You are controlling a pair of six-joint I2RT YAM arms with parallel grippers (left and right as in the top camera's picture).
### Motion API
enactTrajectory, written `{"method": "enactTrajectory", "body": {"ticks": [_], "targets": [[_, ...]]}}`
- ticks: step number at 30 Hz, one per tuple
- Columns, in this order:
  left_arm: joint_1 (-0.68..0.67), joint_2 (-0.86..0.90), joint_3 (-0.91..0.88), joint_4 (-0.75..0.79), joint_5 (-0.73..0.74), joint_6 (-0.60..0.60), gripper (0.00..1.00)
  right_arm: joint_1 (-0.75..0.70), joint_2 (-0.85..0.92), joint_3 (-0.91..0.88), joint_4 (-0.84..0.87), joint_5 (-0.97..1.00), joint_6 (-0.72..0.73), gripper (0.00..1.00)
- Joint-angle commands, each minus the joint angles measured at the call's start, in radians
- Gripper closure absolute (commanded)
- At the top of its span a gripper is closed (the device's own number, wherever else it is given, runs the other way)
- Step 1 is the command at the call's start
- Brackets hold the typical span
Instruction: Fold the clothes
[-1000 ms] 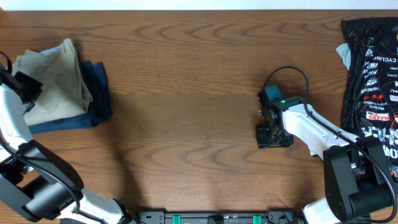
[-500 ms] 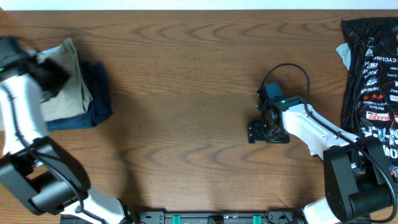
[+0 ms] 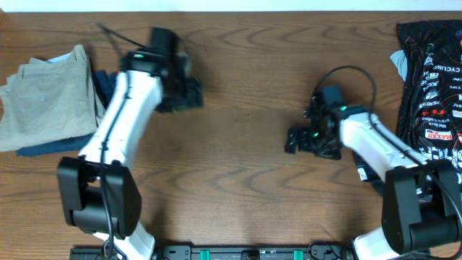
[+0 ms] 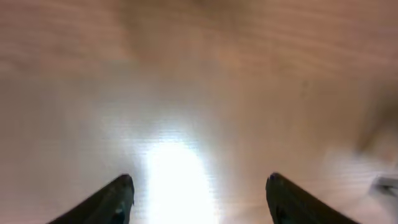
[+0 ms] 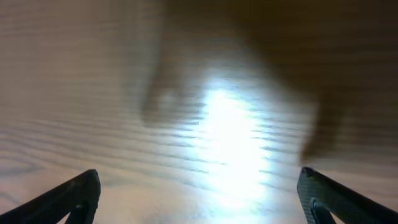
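Two robot arms, two grippers, one left gripper (image 4: 199,193) and one right gripper (image 5: 199,186), three garments, one pair of khaki shorts (image 3: 47,97), one pair of navy shorts (image 3: 102,90), one black lettered jersey (image 3: 433,87), one wooden table (image 3: 238,188).

Middle: I see bare table (image 3: 238,162) between left gripper (image 3: 186,92) and right gripper (image 3: 291,140).
Left edge: khaki shorts (image 3: 45,101) block me.
Right edge: jersey (image 3: 433,94) blocks me.

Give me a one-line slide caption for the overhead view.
Left hand and right hand hover empty over the table; khaki shorts lie on navy shorts far left, black lettered jersey far right.
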Motion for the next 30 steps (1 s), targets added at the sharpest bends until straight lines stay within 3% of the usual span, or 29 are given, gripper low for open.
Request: {"method": "enactTrajectory", "body": {"ticks": [1,5,7,10,17,23,25,26,30], "targets": [[-0.060,0.009,0.007,-0.092,-0.119,0.029,0.30,-0.062,0.003,0.109,-0.086,-0.020,-0.076,0.01],[-0.082,0.009,0.007,-0.264,-0.119,-0.005,0.31,-0.110,-0.023,0.180,-0.214,-0.014,-0.106,0.01],[-0.082,0.006,0.006,-0.326,-0.119,-0.014,0.41,-0.126,-0.065,0.178,-0.229,-0.010,-0.110,0.01],[-0.084,-0.030,-0.018,-0.352,-0.118,-0.014,0.46,-0.133,-0.159,0.171,-0.251,0.019,-0.109,0.01],[-0.085,-0.314,-0.215,-0.229,-0.119,-0.018,0.46,-0.131,-0.462,0.097,-0.223,0.072,-0.101,0.01],[-0.085,-0.737,-0.443,-0.040,-0.243,-0.082,0.44,-0.130,-0.808,-0.077,-0.098,0.154,-0.100,0.01],[-0.084,-0.887,-0.509,0.015,-0.304,-0.090,0.37,-0.130,-0.933,-0.142,-0.064,0.183,-0.093,0.01],[-0.084,-0.948,-0.536,0.042,-0.323,-0.090,0.02,-0.130,-0.986,-0.168,-0.056,0.195,-0.093,0.01],[-0.084,-1.165,-0.626,0.136,-0.331,-0.089,0.02,-0.130,-1.178,-0.239,-0.056,0.202,-0.094,0.01]]}}
